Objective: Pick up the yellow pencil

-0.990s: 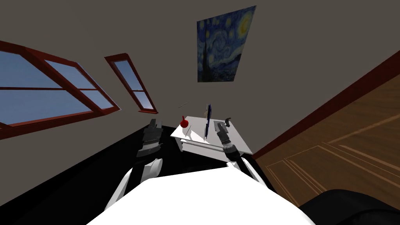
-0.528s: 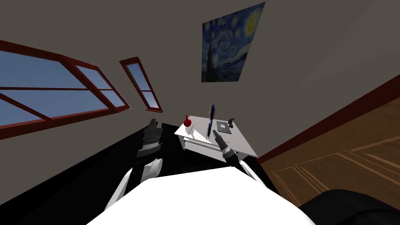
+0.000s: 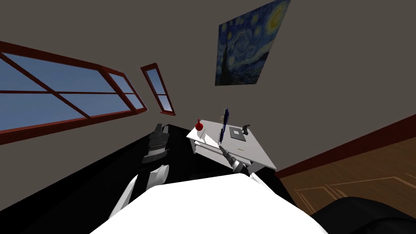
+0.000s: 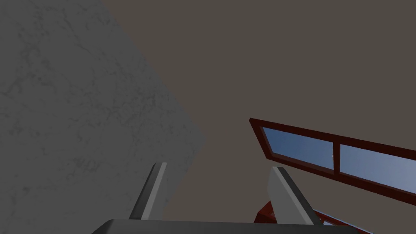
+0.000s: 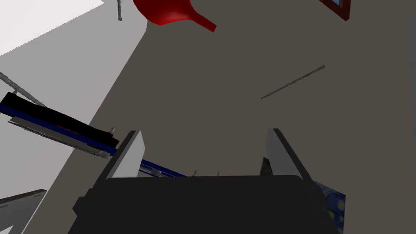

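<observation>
A small white table (image 3: 250, 152) stands just right of centre in the head view, against the grey-brown wall; on it are a red round-bellied vase with a narrow neck (image 3: 198, 126) at its left corner, a dark blue flat panel standing on edge (image 3: 224, 125) in the middle, a flat grey square plate (image 3: 238, 133) to the right of that, and a small dark curved object (image 3: 245, 128) at the far right corner. A short, thin yellowish line (image 3: 240, 150) lies on the bare table top below the plate, toward the near right edge; it seems to be the yellow pencil, though it is too small to be sure. The right gripper (image 3: 222, 148) hangs over the table's near edge, below the panel and left of that line; in the right wrist view its fingers (image 5: 129, 156) stand wide apart with nothing between them, pointing at the wall past the vase (image 5: 170, 12) and the panel (image 5: 61, 126). The left gripper (image 3: 159, 128) is raised left of the table, over a black area; its jaws gape, empty (image 4: 219, 197).
</observation>
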Controlling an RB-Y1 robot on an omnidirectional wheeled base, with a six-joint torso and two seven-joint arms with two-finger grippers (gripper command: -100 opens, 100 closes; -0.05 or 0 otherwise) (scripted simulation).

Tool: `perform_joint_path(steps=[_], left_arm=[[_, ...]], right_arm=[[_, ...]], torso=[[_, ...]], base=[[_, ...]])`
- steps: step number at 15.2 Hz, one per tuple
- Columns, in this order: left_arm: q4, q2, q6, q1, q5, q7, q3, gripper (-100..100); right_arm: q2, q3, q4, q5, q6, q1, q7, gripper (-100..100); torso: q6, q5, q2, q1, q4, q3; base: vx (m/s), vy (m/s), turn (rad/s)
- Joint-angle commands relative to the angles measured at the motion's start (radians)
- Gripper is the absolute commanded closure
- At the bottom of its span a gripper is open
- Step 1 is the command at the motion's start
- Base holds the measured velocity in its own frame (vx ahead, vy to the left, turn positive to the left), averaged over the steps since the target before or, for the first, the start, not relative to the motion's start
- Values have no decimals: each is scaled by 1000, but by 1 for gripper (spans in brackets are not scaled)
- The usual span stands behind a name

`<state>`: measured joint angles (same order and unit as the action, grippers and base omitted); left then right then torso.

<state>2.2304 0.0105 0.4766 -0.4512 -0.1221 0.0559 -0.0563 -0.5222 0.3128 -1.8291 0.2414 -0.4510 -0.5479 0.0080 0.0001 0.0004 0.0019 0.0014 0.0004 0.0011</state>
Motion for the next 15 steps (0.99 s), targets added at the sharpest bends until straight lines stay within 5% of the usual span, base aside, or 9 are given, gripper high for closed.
perform_joint_path(steps=[1, 15], left_arm=[[0, 0, 0, 0, 0, 0, 0, 0], [0, 0, 0, 0, 0, 0, 0, 0]], right_arm=[[-43, 32, 50, 38, -12, -6, 7, -100], [-192, 139, 323, 169, -31, -2, 16, -100]], torso=[[0, 0, 0, 0, 0, 0], [0, 0, -1, 0, 0, -1]], base=[[-16, 32, 165], [-9, 26, 131]])
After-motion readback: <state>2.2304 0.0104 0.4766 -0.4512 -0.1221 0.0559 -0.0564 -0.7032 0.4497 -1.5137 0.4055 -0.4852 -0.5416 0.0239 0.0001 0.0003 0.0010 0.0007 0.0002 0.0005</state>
